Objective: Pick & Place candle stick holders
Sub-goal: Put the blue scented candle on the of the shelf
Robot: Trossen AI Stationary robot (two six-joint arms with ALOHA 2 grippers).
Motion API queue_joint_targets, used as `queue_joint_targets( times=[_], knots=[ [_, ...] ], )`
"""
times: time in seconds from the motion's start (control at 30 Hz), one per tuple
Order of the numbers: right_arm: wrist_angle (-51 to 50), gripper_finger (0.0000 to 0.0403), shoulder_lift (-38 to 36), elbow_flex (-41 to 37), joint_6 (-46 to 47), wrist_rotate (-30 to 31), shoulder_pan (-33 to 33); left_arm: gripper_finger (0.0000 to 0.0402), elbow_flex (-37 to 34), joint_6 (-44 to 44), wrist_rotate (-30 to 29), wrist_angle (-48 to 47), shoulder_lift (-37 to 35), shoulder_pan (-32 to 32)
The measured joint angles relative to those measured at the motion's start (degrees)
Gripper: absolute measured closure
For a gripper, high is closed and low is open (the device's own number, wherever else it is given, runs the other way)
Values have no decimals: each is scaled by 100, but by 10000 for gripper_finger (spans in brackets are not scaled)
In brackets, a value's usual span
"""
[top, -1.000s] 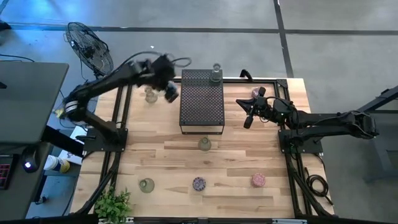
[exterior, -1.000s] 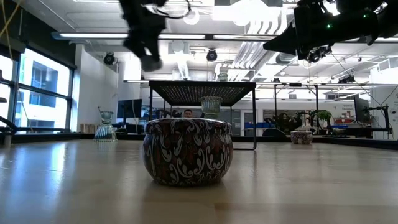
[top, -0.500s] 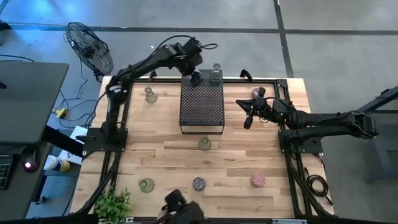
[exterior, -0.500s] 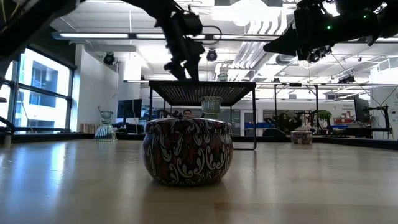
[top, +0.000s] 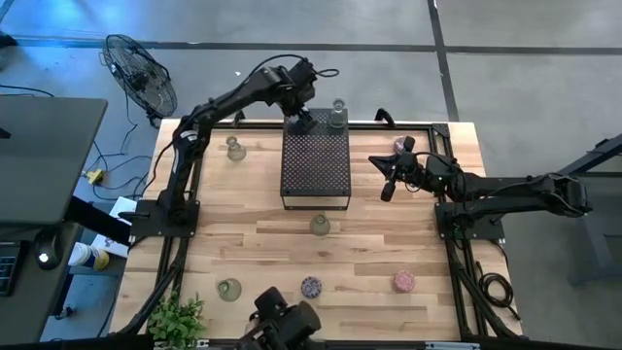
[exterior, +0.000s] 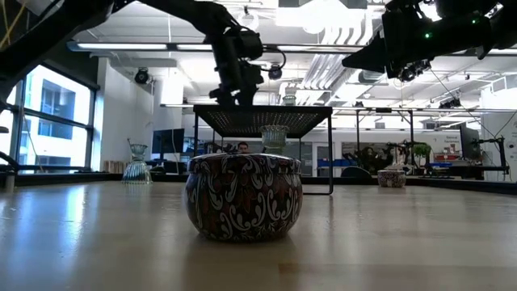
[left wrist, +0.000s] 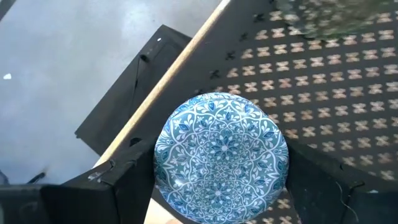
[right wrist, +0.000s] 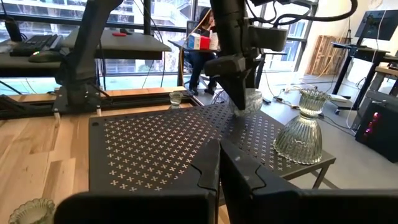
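We hold a blue-patterned holder (left wrist: 221, 155) in the left claw (top: 304, 119), fingers spread wide across its round body, at the far end of the stand (top: 315, 160). We judge it small, rigid, slippery and breakable, so grip the side wall squarely with light force. The right claw (top: 387, 185) hovers pressed together beside the stand.

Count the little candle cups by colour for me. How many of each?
Clear-greenish round glass candle cups: 4
Pink round cups: 2
Purple patterned round cup: 1
Blue patterned round cup: 1
Total: 8
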Motion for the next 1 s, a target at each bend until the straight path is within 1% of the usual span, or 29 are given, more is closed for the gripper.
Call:
queue_joint_targets(
  times=[0.4, 1.0],
  knots=[
    [-10, 401, 0, 0, 2, 0, 0, 109, 0, -1, -169, 24, 16, 28],
    [-15, 402, 0, 0, 2, 0, 1, 108, -2, 84, -217, 23, 16, 28]
  ],
)
